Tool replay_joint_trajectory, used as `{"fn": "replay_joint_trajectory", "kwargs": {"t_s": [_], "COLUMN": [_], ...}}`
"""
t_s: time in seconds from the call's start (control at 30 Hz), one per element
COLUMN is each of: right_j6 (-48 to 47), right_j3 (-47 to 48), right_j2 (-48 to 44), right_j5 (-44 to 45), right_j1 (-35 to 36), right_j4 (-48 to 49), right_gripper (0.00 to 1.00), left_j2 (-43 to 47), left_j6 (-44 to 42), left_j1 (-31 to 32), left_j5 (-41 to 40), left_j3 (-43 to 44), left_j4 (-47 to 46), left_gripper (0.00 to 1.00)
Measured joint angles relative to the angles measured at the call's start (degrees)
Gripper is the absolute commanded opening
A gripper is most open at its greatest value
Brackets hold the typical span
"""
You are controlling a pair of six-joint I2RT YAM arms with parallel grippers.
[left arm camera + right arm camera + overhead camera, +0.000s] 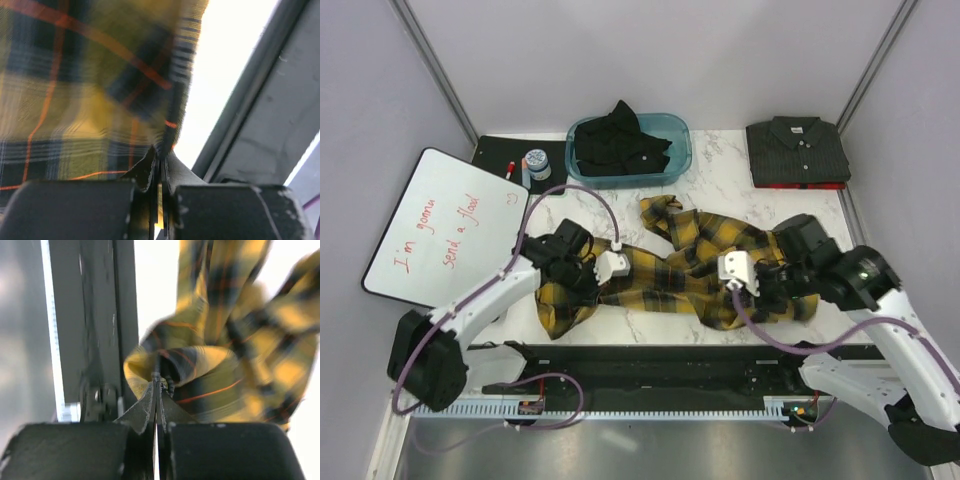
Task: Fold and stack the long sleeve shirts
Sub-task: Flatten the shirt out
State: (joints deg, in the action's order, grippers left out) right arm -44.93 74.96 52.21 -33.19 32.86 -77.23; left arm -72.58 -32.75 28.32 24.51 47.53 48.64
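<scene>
1. The plaid shirt lies crumpled on the marble table, in the near middle; its long axis runs left to right, spanning the gap between your two arms; one bunched part trails toward the back centre.
2. Your left gripper has its jaws pressed together on a hem edge of the plaid; the wrist view shows cloth pinched right at the tips and fanning up and to the left of them; from the top view this pinch sits in from the shirt's left end.
3. Your right gripper is likewise clamped tight on a gathered fold of the plaid; the cloth balloons up and to the right of the tips; from above this pinch is in from the shirt's right near end.
4. Key relation: the bulk of the shirt lies between the two pinches and a little behind them; both pinches are in from the shirt's ends, the right one nearer the middle; so judge the next move as pulling the pinches apart along that left-right axis to flatten the cloth before folding.
5. Watch for slack in the middle; it looks twisted; which seams you hold cannot be told from here.
6. Other shirts: charcoal shirt is folded at back right; black shirt is heaped in the blue bin at back centre; both are well apart from the grippers.
</scene>
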Motion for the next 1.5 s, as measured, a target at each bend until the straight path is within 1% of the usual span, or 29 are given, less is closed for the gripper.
{"fn": "replay_joint_trajectory", "kwargs": {"t_s": [0.03,0.07,0.13,0.17,0.2,0.27,0.37,0.43,0.47,0.5,0.57,0.6,0.67,0.73,0.83,0.87,0.93,1.07,1.2,1.23,1.27,1.33,1.37,1.4,1.43,1.47,1.5], "right_j6": [-0.85,-1.68,-2.01,-2.64,-3.02,-2.89,-2.80,-2.80,-2.58,-2.14,-0.33,0.85,3.50,5.42,7.74,8.31,9.16,10.21,9.84,9.46,9.16,8.39,8.63,8.83,9.25,9.05,9.33], "right_j3": [-2.51,-4.81,-6.47,-6.56,-6.40,-5.01,0.11,4.46,7.58,9.75,14.73,16.76,20.13,23.47,29.07,30.84,34.29,37.88,36.30,34.53,32.83,28.39,26.29,25.35,24.37,24.02,23.63], "right_j2": [-0.09,1.25,4.55,7.10,9.29,12.35,15.69,18.91,22.05,24.26,32.37,36.79,46.29,54.64,64.98,67.41,71.45,75.30,75.69,75.34,75.19,75.03,75.03,74.99,74.25,74.03,73.83], "right_j5": [1.95,3.85,5.81,6.71,7.41,8.70,8.26,6.62,5.75,5.53,5.49,5.81,7.26,9.11,11.69,12.31,13.14,13.33,12.09,11.65,11.32,11.26,11.43,10.91,12.09,12.52,13.18], "right_j1": [0.46,0.92,1.22,1.33,1.38,1.42,-1.97,-7.61,-11.78,-14.36,-19.32,-20.87,-22.75,-23.56,-23.76,-23.71,-23.61,-23.43,-23.39,-23.34,-23.32,-23.23,-23.23,-23.23,-23.23,-23.30,-23.54], "right_j4": [-0.52,-1.05,-1.51,-1.27,-0.81,-0.81,-1.14,-1.07,-0.94,-0.31,2.29,4.33,8.72,11.43,14.84,15.63,16.83,18.36,18.49,18.71,18.73,19.02,19.08,18.47,18.84,19.10,19.47], "right_gripper": [0.18,0.38,0.51,0.64,0.69,0.74,0.76,0.75,0.72,0.71,0.69,0.69,0.68,0.68,0.69,0.70,0.70,0.68,0.67,0.61,0.42,0.24,0.06,0.00,0.00,0.00,0.00], "left_j2": [2.12,4.09,7.37,8.70,9.84,11.23,11.76,10.86,9.81,8.17,4.42,1.60,-3.63,-7.93,-13.07,-14.08,-16.00,-19.37,-21.59,-21.92,-22.21,-22.56,-22.67,-22.69,-22.71,-22.69,-22.67], "left_j6": [-1.22,-2.73,-5.70,-7.02,-8.15,-9.94,-10.54,-10.51,-10.32,-9.84,-8.92,-8.48,-7.82,-7.56,-7.54,-7.54,-7.56,-7.61,-7.65,-7.69,-7.85,-8.20,-8.48,-8.63,-8.94,-9.20,-9.25], "left_j1": [1.68,3.63,7.10,8.44,9.31,9.29,6.40,2.21,-0.66,-3.72,-8.59,-11.26,-14.43,-15.47,-15.61,-15.63,-15.67,-16.00,-16.24,-16.24,-16.24,-16.24,-16.24,-16.24,-16.24,-16.24,-16.24], "left_j5": [0.17,0.50,1.07,1.20,1.11,0.83,1.14,1.70,2.29,2.36,2.27,1.90,0.44,-1.33,-3.43,-3.74,-5.11,-6.80,-8.04,-8.15,-8.24,-8.55,-8.81,-9.11,-9.31,-9.42,-9.51], "left_j3": [-0.02,-0.11,-0.48,-0.63,-0.74,-0.76,-0.04,2.14,3.91,5.86,9.49,11.50,14.25,15.85,16.57,16.61,16.90,17.55,17.51,17.38,17.05,16.15,15.69,15.34,14.95,14.69,14.58], "left_j4": [0.98,1.99,4.17,5.64,7.28,9.60,11.32,11.87,11.56,10.60,8.15,6.73,4.09,2.19,0.57,0.44,0.42,-0.57,-1.16,-1.33,-1.68,-2.12,-2.27,-2.32,-2.38,-2.38,-2.38], "left_gripper": [0.07,0.22,0.32,0.47,0.52,0.56,0.58,0.58,0.58,0.59,0.59,0.59,0.61,0.61,0.66,0.68,0.69,0.71,0.70,0.69,0.63,0.53,0.42,0.37,0.31,0.20,0.15]}}
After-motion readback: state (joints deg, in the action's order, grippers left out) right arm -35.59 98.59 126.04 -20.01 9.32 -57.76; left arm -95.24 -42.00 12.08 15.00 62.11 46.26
